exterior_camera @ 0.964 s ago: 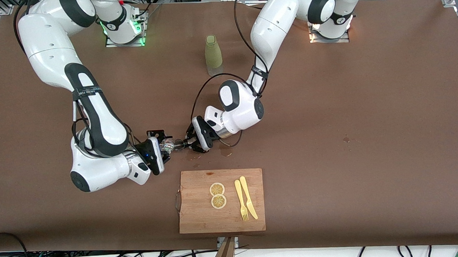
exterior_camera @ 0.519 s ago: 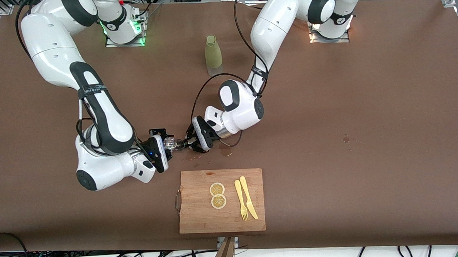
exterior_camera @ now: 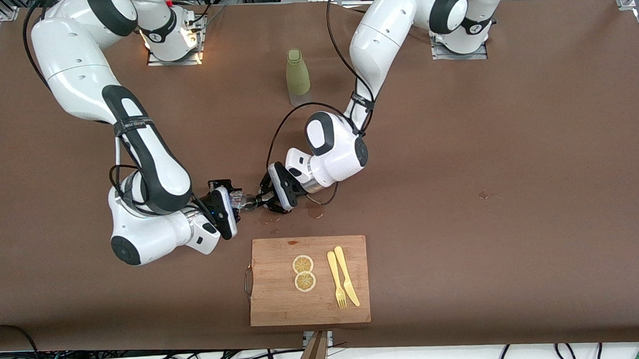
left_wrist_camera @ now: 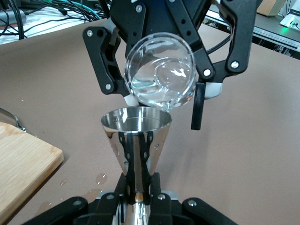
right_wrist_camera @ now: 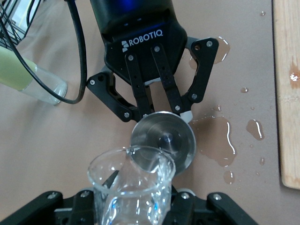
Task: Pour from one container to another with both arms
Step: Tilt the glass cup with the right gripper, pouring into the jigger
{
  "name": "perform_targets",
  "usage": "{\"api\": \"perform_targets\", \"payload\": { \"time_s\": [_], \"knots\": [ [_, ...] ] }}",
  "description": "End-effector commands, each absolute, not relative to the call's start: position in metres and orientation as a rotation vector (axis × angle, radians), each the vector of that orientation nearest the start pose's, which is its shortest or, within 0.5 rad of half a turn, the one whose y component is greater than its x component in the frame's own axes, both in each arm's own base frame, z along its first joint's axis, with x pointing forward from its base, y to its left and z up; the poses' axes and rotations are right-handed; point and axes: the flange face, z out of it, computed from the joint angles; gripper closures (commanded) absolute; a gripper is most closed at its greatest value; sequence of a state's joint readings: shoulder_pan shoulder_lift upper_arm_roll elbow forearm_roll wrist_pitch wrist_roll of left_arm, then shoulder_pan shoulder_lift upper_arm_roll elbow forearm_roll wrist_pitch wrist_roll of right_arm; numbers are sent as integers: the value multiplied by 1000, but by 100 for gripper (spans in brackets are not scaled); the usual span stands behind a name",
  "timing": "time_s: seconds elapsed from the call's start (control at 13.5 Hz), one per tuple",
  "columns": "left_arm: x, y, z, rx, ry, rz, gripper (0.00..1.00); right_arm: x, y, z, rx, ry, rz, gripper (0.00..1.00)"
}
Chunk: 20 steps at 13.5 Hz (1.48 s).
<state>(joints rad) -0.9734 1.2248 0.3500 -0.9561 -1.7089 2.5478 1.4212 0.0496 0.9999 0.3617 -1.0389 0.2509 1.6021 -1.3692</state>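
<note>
The silver jigger [left_wrist_camera: 137, 136] stands upright in my left gripper [left_wrist_camera: 139, 188], which is shut on its narrow waist a little above the table. The clear glass [right_wrist_camera: 131, 187] is held in my right gripper [right_wrist_camera: 133, 204], shut on it. The glass [left_wrist_camera: 161, 72] is tipped with its lip over the jigger's open top, and water shows inside it. In the front view the glass [exterior_camera: 238, 202] and jigger [exterior_camera: 251, 202] meet between my right gripper [exterior_camera: 232, 205] and my left gripper [exterior_camera: 265, 199], over the table just farther from the camera than the cutting board.
A wooden cutting board [exterior_camera: 273, 289] with two lemon slices [exterior_camera: 303, 273], a yellow fork and a knife [exterior_camera: 348, 281] lies near the front edge. The olive-green bottle [exterior_camera: 297, 75] stands between the bases. Water puddles [right_wrist_camera: 216, 140] wet the table below the grippers.
My right arm has shifted only slightly toward the left gripper, keeping the glass close to the jigger. The left arm has not moved.
</note>
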Motion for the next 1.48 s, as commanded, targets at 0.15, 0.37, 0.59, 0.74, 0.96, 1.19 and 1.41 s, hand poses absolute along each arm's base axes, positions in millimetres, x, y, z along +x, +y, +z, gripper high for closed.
{"api": "perform_targets", "payload": {
  "time_s": [0.15, 0.37, 0.59, 0.74, 0.96, 1.19, 1.41],
  "knots": [
    [589, -560, 164, 1965, -1133, 865, 100, 691, 243, 251, -1702, -1810, 113, 63],
    [589, -560, 164, 1964, -1134, 866, 100, 691, 242, 252, -1699, -1817, 121, 63],
    [590, -559, 164, 1965, -1133, 866, 100, 690, 242, 251, -1694, -1827, 134, 63],
    [590, -559, 164, 1965, -1133, 866, 100, 689, 242, 252, -1673, -1832, 120, 63],
    [590, -559, 164, 1964, -1136, 868, 100, 691, 236, 251, -1627, -1859, 87, 63],
    [591, -558, 164, 1963, -1140, 871, 100, 695, 227, 253, -1618, -1817, 43, 63],
    [591, -557, 165, 1962, -1139, 873, 100, 703, 203, 253, -1583, -1761, -49, 63]
  ]
}}
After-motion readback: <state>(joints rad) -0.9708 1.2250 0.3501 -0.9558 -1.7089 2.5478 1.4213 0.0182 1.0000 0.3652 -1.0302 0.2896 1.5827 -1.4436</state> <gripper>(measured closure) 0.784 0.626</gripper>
